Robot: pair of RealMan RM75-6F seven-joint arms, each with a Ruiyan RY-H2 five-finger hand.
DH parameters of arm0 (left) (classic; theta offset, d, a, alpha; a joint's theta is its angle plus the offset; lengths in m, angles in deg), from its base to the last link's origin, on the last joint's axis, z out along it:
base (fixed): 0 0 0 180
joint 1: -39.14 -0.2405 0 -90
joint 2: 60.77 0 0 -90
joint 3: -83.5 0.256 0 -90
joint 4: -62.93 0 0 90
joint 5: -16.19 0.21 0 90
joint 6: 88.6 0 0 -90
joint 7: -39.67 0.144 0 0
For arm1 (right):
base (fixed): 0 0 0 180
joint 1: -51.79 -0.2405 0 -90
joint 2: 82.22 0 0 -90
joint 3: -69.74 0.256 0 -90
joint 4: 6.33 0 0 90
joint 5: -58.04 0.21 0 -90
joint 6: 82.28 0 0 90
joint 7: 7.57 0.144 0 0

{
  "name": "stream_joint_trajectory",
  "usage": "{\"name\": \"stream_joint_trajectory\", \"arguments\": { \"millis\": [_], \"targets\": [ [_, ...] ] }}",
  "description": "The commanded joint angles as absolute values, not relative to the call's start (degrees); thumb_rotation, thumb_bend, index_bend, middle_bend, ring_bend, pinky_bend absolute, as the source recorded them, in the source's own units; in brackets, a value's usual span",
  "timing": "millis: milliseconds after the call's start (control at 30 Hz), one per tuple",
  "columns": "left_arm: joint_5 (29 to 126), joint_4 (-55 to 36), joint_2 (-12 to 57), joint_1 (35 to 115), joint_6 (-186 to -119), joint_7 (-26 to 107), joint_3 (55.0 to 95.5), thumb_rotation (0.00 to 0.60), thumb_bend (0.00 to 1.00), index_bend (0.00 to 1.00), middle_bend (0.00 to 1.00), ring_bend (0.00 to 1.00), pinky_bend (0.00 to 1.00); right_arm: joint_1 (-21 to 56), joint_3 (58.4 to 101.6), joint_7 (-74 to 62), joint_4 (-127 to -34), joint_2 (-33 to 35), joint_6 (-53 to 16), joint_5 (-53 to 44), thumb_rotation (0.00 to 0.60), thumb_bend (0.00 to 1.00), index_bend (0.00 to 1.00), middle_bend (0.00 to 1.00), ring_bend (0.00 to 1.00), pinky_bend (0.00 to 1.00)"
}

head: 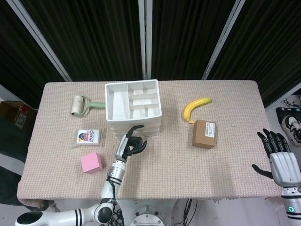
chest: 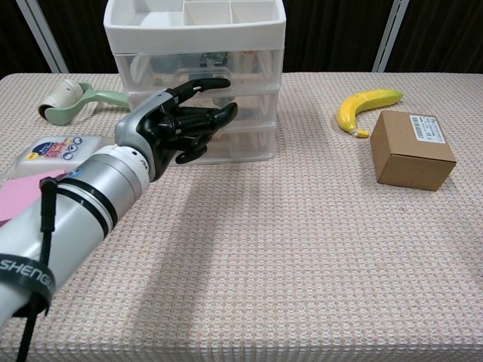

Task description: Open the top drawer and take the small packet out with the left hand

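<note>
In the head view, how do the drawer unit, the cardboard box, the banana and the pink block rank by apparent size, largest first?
1. drawer unit
2. cardboard box
3. and 4. banana and pink block: the banana is longer but thin and the block is compact, so they look too alike to rank.

place: robot test lab / staged demo cell, not a home
backdrop: black pleated curtains (head: 94, 37) with white frame bars (head: 146, 37)
surface: single table (head: 225, 155) under beige woven cloth
props: unrelated items laid out – banana (head: 195, 107), cardboard box (head: 204, 133), lint roller (head: 81, 105), pink block (head: 91, 162)
floor: cables by table edge (head: 188, 209)
</note>
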State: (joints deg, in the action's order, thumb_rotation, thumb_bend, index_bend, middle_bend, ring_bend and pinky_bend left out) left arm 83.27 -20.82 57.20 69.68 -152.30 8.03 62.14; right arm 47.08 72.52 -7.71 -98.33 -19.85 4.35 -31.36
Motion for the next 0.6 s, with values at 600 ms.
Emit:
{"name": "stream_joint_trajectory", "arguments": {
  "millis": [600],
  "targets": [
    [87.9, -23.6, 53.4, 66.6, -152.6, 3.6, 66.9, 0.600, 0.51, 0.52, 0.83, 0.89, 1.00, 47.3, 72.3, -9.2, -99.7, -19.8, 4.8, -32.1, 0.600, 0.03, 0.00, 0.00, 0.00, 0.00]
  ]
}}
